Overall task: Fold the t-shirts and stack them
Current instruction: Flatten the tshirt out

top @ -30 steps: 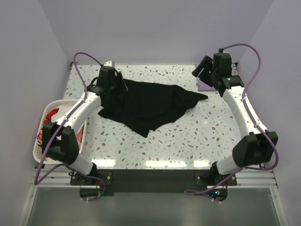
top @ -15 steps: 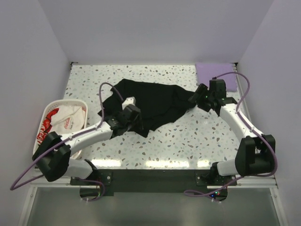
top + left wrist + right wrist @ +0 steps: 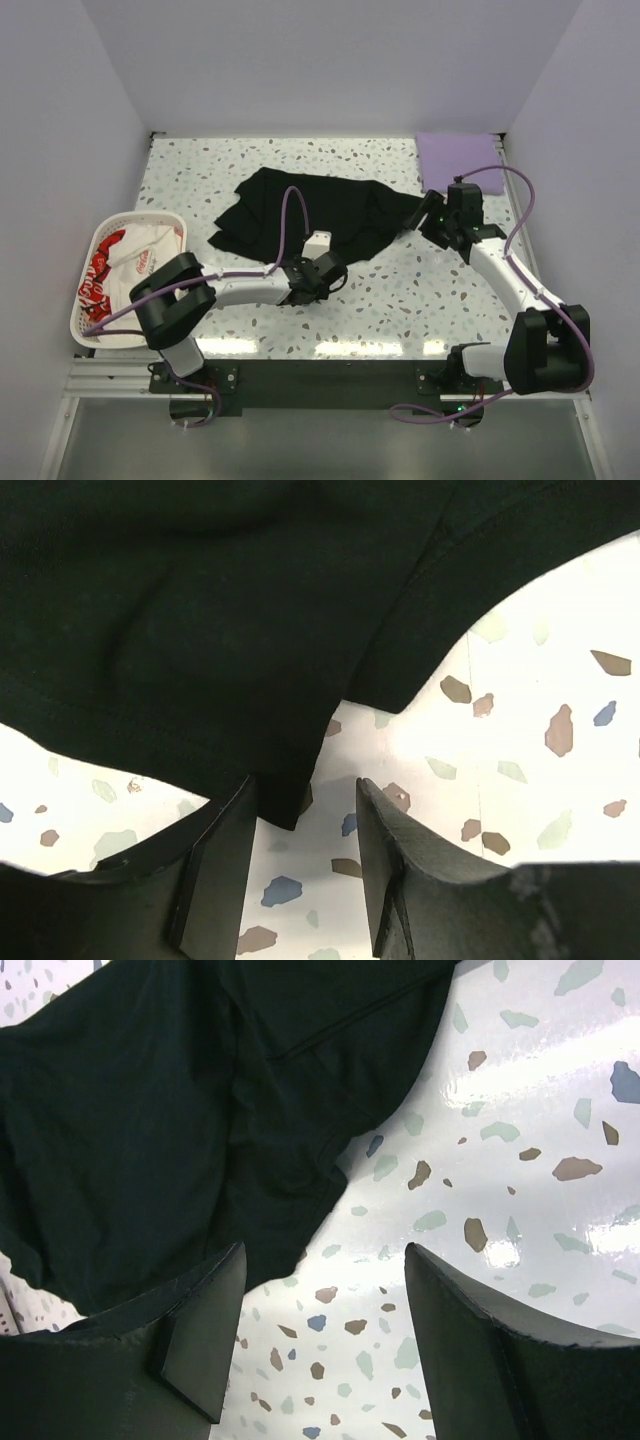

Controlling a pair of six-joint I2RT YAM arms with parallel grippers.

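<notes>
**Item 1. Left end effector.** Hovering low over the speckled worktop, jaws standing apart and gripping nothing. The near hem corner of the black t-shirt is poking just between the fingertips. The rest of the shirt is lying spread and rumpled beyond them.
Handling note: the bite is looking shallow. Advancing until the pads are straddling the whole corner, then pinching on the stitched hem, is likely giving the firmer hold.

**Item 2. White t-shirt with red lettering.** Lying bunched in the white slotted basket, well off to the left of that end effector, not yet folded.

**Item 3. Right end effector.** Jaws apart, empty. The black shirt's far-side edge is lying beside one finger, not between the two.
Handling note: sliding sideways over the cloth before closing seems wise, and lifting level with the left so the fabric is tensioning evenly.

**Item 4. Lavender t-shirt.** Lying folded flat beyond the right end effector, at the far corner, probably serving as the stack's base.
</notes>
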